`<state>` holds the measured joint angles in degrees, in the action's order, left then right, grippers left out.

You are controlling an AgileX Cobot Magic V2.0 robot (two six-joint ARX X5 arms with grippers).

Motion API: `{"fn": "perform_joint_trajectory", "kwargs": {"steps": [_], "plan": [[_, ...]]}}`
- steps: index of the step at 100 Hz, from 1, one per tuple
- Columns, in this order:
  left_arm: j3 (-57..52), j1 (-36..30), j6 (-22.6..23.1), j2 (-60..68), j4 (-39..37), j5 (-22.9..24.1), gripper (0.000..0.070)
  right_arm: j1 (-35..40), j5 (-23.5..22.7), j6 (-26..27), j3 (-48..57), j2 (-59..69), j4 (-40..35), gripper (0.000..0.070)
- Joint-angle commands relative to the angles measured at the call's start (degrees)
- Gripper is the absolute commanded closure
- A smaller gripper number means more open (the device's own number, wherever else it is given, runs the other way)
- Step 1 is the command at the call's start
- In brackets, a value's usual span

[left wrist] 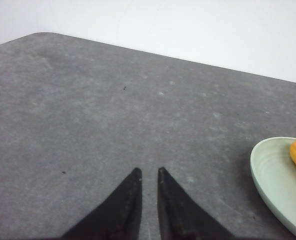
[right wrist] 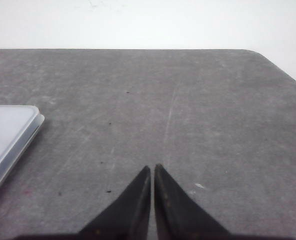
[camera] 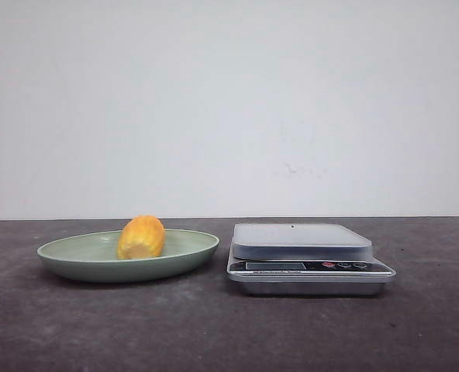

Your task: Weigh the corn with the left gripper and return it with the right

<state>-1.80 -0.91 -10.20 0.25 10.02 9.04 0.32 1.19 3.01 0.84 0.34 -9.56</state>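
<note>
Corn [camera: 141, 237] lies in the green plate [camera: 74, 249] on your tabletop [camera: 214, 333], beside the scale [camera: 307, 260]. Left end effector [left wrist: 149, 173] and right end effector [right wrist: 152, 168] hover nearly closed, holding nothing.

Place: bare test bench, lab-like
Tabletop [camera: 214, 333]: dark grey, scuffed, rounded corners
Wall [camera: 229, 101]: plain white, faintly scuffed
Props: kitchen scale [camera: 307, 257], green plate [camera: 82, 260]
Furnishings: nothing homely in sight
</note>
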Motion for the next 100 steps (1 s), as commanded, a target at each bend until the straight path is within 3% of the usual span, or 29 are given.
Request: {"fn": "perform_joint_trajectory", "kwargs": {"steps": [1,17,39,58,80,100], "plan": [[1.01,0.09,0.37,-0.07,0.24,0.04,0.0681,-0.09,0.31,0.0,-0.24,-0.11,0.63,0.0694],[1.01,0.09,0.31,-0.07,0.22,0.04,0.0681,-0.07,0.26,0.17,-0.24,-0.11,0.37,0.0694],[1.01,0.09,-1.25,-0.07,0.28,-0.59,0.0681,-0.07,0.11,4.28,-0.24,-0.11,0.09,0.0694],[1.01,0.09,-1.22,-0.07,0.33,-7.72,0.0691,-0.07,-1.66,4.31,-0.24,-0.11,-0.11,0.0694],[1.01,0.09,-1.44,0.04,0.57,-8.02,0.069,-0.07,-4.42,4.5,-0.13,-0.09,-0.35,0.0695],[-2.12,-0.52,-5.9,0.07,0.46,-8.72,0.069,-0.02,-5.57,10.54,5.44,0.39,-2.69,0.0698]]}}
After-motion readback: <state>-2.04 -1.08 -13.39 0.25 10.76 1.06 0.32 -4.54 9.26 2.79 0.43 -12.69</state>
